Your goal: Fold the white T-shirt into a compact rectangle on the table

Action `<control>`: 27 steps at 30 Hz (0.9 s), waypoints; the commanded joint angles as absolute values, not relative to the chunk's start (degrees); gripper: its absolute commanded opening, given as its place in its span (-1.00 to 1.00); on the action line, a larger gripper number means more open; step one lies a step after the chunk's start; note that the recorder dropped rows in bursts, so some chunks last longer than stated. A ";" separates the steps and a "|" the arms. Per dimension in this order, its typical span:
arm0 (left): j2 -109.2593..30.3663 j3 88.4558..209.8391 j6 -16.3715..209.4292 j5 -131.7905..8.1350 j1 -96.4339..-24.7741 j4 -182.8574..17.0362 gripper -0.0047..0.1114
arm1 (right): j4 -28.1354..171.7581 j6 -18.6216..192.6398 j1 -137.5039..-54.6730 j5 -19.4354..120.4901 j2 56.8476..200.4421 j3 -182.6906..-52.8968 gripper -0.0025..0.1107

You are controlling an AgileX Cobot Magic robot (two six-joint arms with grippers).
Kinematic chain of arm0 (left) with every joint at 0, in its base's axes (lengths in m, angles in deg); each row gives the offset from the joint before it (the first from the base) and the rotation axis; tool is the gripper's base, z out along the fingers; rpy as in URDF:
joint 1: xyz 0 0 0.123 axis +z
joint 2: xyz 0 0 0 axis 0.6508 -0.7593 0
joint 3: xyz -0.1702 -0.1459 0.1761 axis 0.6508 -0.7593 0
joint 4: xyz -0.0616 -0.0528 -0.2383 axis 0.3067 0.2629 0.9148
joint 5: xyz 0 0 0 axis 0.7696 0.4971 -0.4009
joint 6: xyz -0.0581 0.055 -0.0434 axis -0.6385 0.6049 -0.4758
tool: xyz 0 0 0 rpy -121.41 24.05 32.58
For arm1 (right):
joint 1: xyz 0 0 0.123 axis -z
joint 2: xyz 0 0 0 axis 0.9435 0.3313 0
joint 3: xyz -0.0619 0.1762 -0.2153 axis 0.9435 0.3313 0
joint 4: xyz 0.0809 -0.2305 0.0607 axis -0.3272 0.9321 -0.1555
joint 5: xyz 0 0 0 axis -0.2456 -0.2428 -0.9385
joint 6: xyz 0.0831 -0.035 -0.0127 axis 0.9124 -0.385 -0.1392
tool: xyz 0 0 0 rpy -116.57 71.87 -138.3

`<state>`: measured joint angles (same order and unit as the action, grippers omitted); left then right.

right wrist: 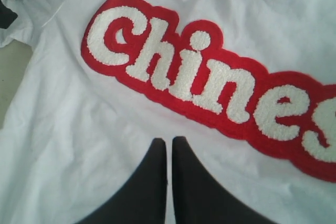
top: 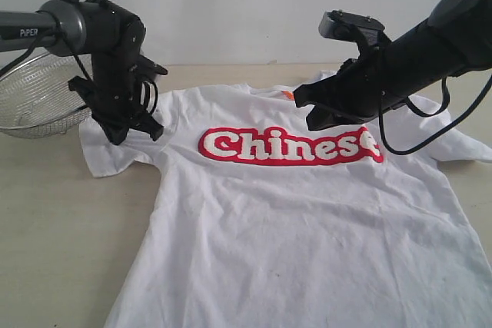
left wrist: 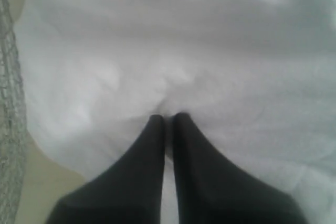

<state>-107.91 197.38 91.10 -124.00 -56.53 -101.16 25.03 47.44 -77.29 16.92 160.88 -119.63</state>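
Observation:
The white T-shirt (top: 307, 228) lies spread face up on the table (top: 54, 236), with its red "Chinese" lettering (top: 290, 146) across the chest and an orange neck tag (top: 287, 94) at the collar. My left gripper (top: 138, 131) is shut, pointing down at the shirt's left sleeve (top: 115, 155). In the left wrist view its tips (left wrist: 168, 118) sit at a small pucker of white cloth; I cannot tell whether they touch it. My right gripper (top: 309, 118) is shut and hovers over the chest; its tips (right wrist: 168, 141) point just beside the lettering (right wrist: 210, 77). Nothing is between either pair of fingers.
A round wire-mesh basket (top: 34, 97) stands at the back left, close behind the left arm, and its mesh (left wrist: 10, 129) runs along one edge of the left wrist view. Bare tabletop shows left of the shirt. The shirt's hem runs out of the exterior view.

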 commanded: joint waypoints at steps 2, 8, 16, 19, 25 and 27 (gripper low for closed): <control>-108.78 196.98 90.17 -121.60 -55.17 -103.14 -0.84 | 24.84 46.83 -77.23 16.87 160.30 -119.54 -0.96; -105.74 196.98 95.61 -122.75 -55.16 -90.99 -0.84 | 24.84 46.70 -77.23 17.35 160.30 -119.54 -0.96; -103.52 196.98 98.82 -128.43 -56.04 -82.32 -0.84 | 24.84 46.70 -77.23 17.35 160.30 -119.54 -0.96; -103.52 196.98 98.82 -128.44 -56.61 -82.23 -0.84 | 24.84 46.70 -77.23 17.35 160.30 -119.54 -0.96; -104.46 196.98 98.82 -128.06 -57.52 -81.83 -0.84 | 24.84 46.70 -77.23 17.09 160.30 -119.54 -0.96; -105.24 196.98 98.82 -128.29 -57.78 -81.70 -0.84 | 24.84 46.70 -77.23 17.09 160.30 -119.54 -0.96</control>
